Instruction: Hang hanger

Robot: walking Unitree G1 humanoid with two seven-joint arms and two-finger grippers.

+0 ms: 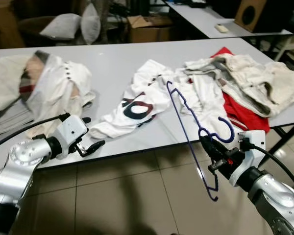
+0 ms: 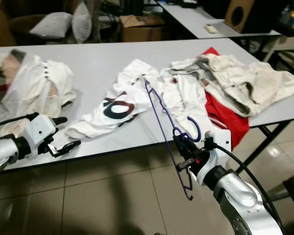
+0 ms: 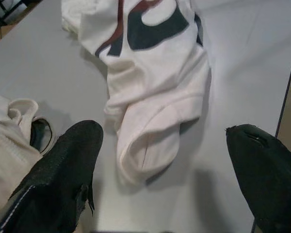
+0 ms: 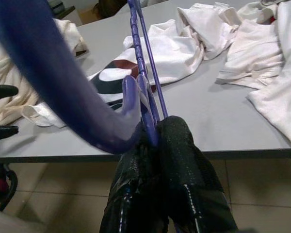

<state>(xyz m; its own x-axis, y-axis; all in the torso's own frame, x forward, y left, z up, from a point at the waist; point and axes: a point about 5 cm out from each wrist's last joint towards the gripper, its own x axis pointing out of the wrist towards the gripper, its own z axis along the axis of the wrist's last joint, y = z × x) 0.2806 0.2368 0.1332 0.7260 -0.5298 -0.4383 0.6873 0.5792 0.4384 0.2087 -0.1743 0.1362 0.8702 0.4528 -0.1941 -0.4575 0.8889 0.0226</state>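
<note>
A blue-purple wire hanger (image 1: 188,131) hangs in the air at the table's front edge, its far end reaching over the white shirt with the dark and red print (image 1: 139,100). My right gripper (image 1: 209,145) is shut on the hanger near its hook (image 4: 68,92), below the table edge. My left gripper (image 1: 91,134) stands open at the front edge, just left of that shirt's sleeve (image 3: 150,143), with nothing between its fingers (image 3: 63,170).
The grey table (image 1: 112,61) carries a white buttoned garment (image 1: 59,85) at the left and a heap of cream and red clothes (image 1: 245,83) at the right. Behind stand a cardboard box (image 1: 149,27), cushions (image 1: 63,24) and another table (image 1: 210,19). Tiled floor lies below.
</note>
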